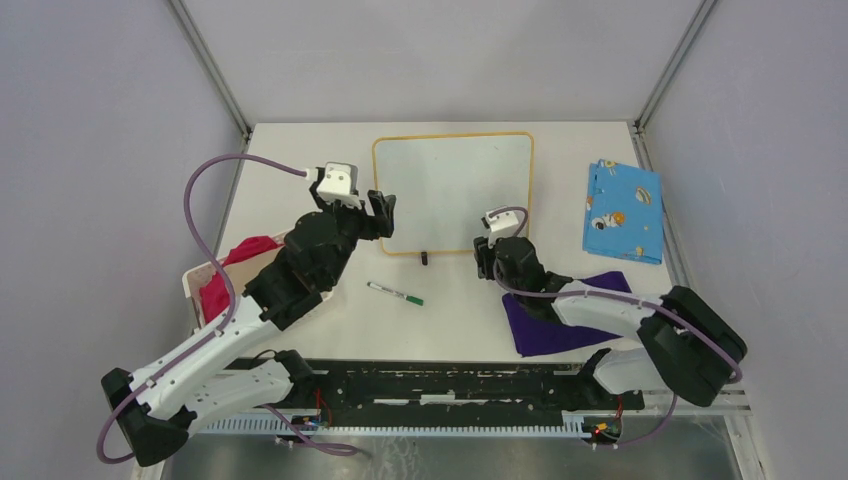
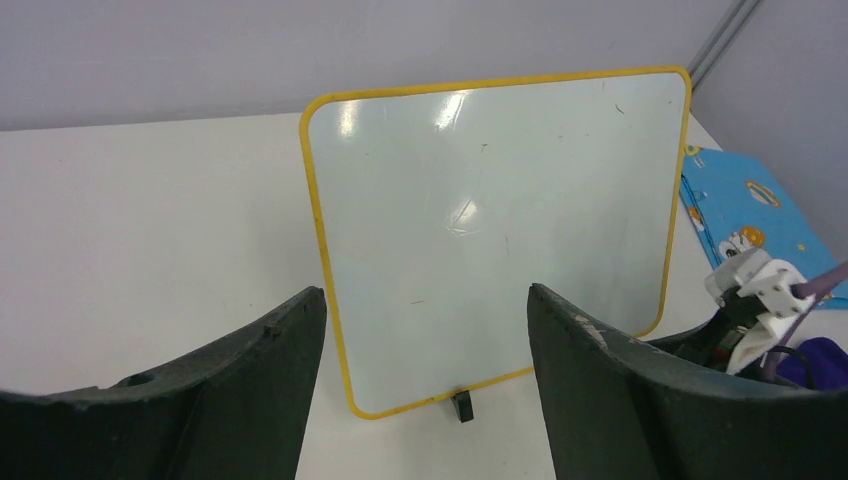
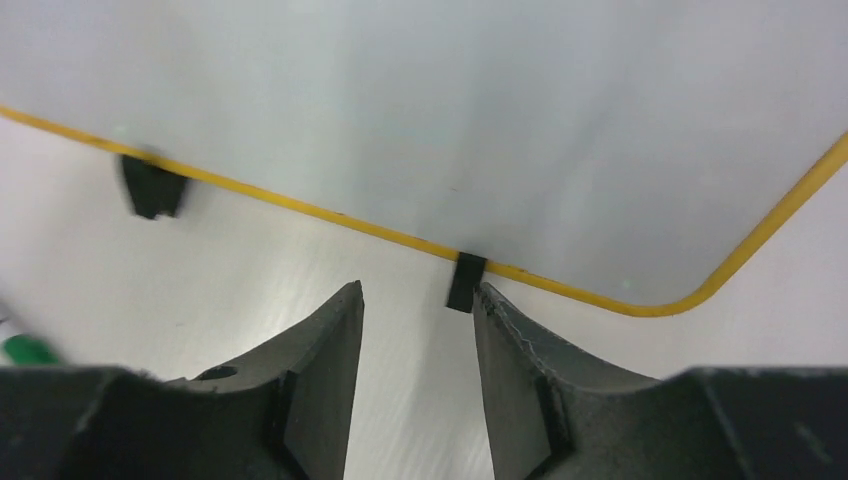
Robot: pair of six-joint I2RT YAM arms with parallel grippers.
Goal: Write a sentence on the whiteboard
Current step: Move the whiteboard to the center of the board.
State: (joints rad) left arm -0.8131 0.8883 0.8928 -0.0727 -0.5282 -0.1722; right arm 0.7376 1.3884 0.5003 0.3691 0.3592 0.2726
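Observation:
The whiteboard (image 1: 453,185) stands at the table's back centre, glossy white with a yellow rim. It is blank; no sentence shows on it. It also shows in the left wrist view (image 2: 490,220) and the right wrist view (image 3: 480,110). A marker with a green end (image 1: 395,293) lies on the table in front of the board. My left gripper (image 1: 375,215) (image 2: 427,292) is open and empty in front of the board's left side. My right gripper (image 1: 490,252) (image 3: 418,288) is open and empty at the board's lower edge, its right fingertip beside a small black clip (image 3: 465,280).
A second black clip (image 1: 424,258) sits on the board's lower rim. A blue patterned cloth (image 1: 622,210) lies at the right. A purple cloth (image 1: 560,320) lies under the right arm. A red cloth (image 1: 235,265) sits in a tray (image 1: 192,285) at the left.

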